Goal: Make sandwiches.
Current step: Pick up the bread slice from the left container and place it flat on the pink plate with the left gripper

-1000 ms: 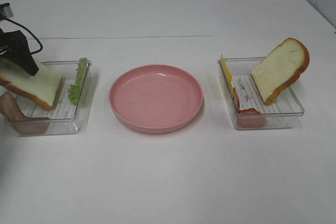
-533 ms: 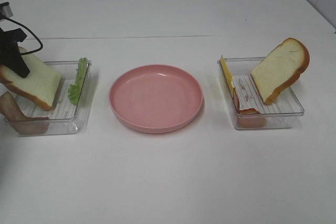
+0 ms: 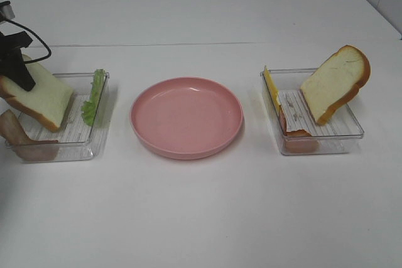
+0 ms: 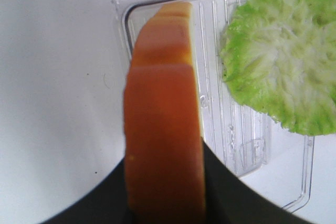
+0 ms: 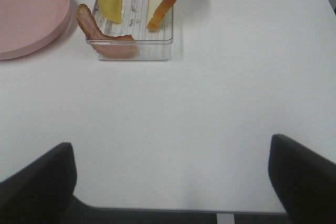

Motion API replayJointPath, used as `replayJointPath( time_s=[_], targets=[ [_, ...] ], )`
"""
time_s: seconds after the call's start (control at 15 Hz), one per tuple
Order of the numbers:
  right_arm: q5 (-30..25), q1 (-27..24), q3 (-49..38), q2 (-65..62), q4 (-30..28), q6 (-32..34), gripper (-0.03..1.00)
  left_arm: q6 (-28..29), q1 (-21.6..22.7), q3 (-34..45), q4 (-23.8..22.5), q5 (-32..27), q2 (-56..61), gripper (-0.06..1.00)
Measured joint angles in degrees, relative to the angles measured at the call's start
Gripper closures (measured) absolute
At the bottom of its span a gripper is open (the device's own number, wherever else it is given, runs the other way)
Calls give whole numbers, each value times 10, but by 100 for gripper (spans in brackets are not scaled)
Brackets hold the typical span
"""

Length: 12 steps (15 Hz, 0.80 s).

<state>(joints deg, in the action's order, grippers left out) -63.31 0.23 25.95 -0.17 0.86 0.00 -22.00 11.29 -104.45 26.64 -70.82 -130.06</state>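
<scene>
Closing since a second earlier, the left fingers [image 3: 19, 67] pinched the crust of one bread slice [image 3: 47, 98], tilted in the tray [image 3: 99, 120] at nine o'clock from the pink plate [image 3: 186, 117], lettuce [image 3: 93, 95] beside it. At three o'clock another tray [image 3: 355, 133] held the second slice [image 3: 333, 83], cheese [image 3: 270, 86] and meat [image 3: 298, 142]. The right fingers [image 5: 37, 182] stood wide apart, empty.

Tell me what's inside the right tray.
The tray holds a tilted bread slice, a cheese slice on edge by the wall nearest the plate, and a meat strip curling along the front. Whatever lies under the bread is hidden.
</scene>
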Motion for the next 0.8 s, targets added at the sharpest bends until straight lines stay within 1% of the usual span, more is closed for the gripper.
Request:
replayJointPath(
  time_s=[0.13, 0.27, 0.4, 0.47, 0.6, 0.67, 0.8],
  targets=[
    [0, 0, 0, 0, 0, 0, 1, 14, 0, -8, -6, -5, 10, 74],
    [0, 0, 0, 0, 0, 0, 1, 33, 0, -10, -15, -6, 49, 74],
    [0, 0, 0, 0, 0, 0, 1, 45, 0, -14, -12, 9, 103, 74],
    [0, 0, 0, 0, 0, 0, 1, 60, 0, -14, 3, 10, 162, 74],
    [0, 0, 0, 0, 0, 0, 1, 63, -5, -14, 29, 9, 197, 74],
    [0, 0, 0, 0, 0, 0, 1, 63, -19, -14, 46, 9, 219, 74],
    [0, 0, 0, 0, 0, 0, 1, 63, -74, -14, 64, 9, 236, 74]
  ],
)
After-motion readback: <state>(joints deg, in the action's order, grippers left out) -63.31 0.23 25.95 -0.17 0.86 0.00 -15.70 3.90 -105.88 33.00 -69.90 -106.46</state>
